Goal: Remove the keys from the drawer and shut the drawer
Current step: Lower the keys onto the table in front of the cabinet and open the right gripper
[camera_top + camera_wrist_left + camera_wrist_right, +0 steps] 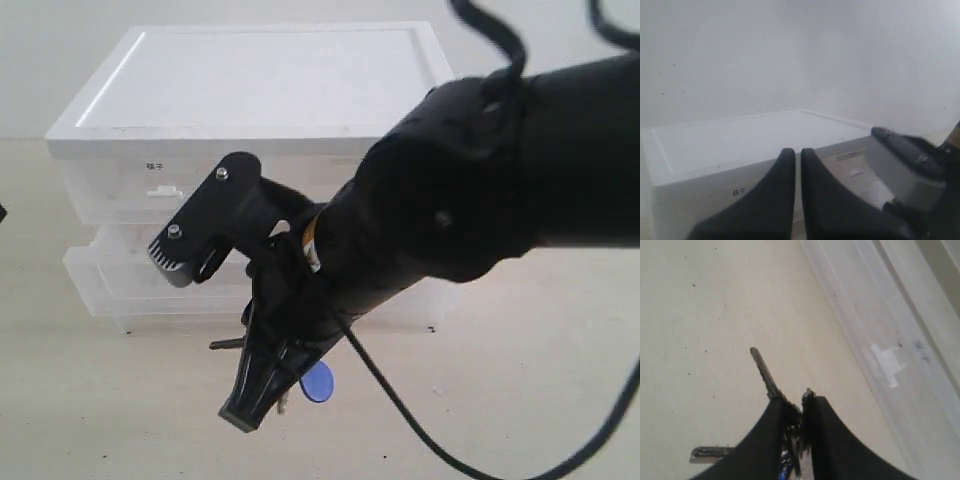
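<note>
On the pale table [90, 420] I have the white plastic two-drawer cabinet [260, 80] square ahead. Its lower translucent drawer [105, 290] stands a little forward of the one above, so I judge it not yet shut. My right arm fills the exterior view, with the black right gripper [245, 412] tilted down just in front of that drawer. Its jaws are drawn narrow on the bunch of silvery metal keys [765, 371], so the keys are out of the drawer and low over the table; whether they touch it I cannot tell. One blade pokes past the fingertips, roughly along the cabinet front, and the round blue plastic fob [316, 382] hangs beside the fingers. My black left gripper [796, 152], jaws nearly together on nothing, sits level with the cabinet top. That makes the right arm the nearer one for the push, since the drawer front lies on the cabinet side of its fingers.
</note>
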### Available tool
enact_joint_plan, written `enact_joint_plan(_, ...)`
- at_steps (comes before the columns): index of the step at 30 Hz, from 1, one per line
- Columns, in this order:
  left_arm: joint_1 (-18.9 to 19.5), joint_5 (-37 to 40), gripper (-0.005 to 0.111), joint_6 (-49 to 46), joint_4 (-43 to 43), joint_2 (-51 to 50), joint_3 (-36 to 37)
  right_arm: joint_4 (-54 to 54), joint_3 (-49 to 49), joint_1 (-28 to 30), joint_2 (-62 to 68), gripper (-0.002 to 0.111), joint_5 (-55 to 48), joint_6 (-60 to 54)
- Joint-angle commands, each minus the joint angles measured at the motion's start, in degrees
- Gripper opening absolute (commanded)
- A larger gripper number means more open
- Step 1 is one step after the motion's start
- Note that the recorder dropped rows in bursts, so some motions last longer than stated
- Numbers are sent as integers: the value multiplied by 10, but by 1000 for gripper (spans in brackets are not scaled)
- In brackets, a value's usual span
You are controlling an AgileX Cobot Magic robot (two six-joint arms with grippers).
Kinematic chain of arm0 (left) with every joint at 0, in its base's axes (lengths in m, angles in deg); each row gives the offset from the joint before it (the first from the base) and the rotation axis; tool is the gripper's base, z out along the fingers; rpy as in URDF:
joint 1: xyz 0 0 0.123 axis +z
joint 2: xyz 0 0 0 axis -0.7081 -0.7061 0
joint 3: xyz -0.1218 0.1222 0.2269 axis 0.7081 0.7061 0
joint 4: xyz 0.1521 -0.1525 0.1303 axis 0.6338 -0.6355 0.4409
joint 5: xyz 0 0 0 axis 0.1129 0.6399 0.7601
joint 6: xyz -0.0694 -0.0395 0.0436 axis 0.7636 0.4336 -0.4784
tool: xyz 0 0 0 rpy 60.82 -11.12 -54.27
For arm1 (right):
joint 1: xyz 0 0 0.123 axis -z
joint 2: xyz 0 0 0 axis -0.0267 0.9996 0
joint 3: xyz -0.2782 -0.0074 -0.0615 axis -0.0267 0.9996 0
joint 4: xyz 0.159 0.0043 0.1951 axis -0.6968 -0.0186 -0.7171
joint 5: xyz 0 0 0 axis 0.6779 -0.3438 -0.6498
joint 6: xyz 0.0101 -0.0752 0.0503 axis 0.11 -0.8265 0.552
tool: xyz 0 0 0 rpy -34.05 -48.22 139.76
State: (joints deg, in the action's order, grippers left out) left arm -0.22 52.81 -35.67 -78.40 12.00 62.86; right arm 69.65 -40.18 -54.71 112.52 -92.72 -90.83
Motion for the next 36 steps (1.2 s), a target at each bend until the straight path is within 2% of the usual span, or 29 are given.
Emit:
enact_joint_plan(1, -1, 19, 5, -6, -7, 41, 13, -3, 1, 2, 51, 0, 34, -11)
enact_joint_plan(5, -1, 25, 5, -6, -9, 49, 13, 21, 1, 3, 74, 5, 54, -12)
enact_joint_plan(10, -1, 28, 5, -6, -9, 49, 13, 21, 1, 3, 84, 31, 112, -8)
enact_joint_plan(12, -1, 31, 5, -6, -9, 49, 13, 25, 1, 3, 84, 33, 121, -8)
enact_joint_plan(16, -1, 36, 5, -6, -10, 49, 13, 25, 1, 3, 84, 32, 114, 4)
enact_joint_plan(20, -1, 41, 5, -6, -10, 49, 13, 23, 1, 2, 77, 31, 63, 8)
enact_joint_plan(22, -1, 43, 5, -6, -10, 49, 13, 23, 1, 2, 65, 21, 32, 8)
enact_joint_plan(24, -1, 43, 5, -6, -10, 49, 13, 23, 1, 2, 45, 4, 9, 5)
enact_joint_plan(25, -1, 43, 5, -6, -10, 49, 13, 23, 1, 2, 33, 0, 5, 5)
enact_joint_plan(36, -1, 54, 5, -23, -10, 49, 13, 23, 1, 2, -161, 0, 4, 12)
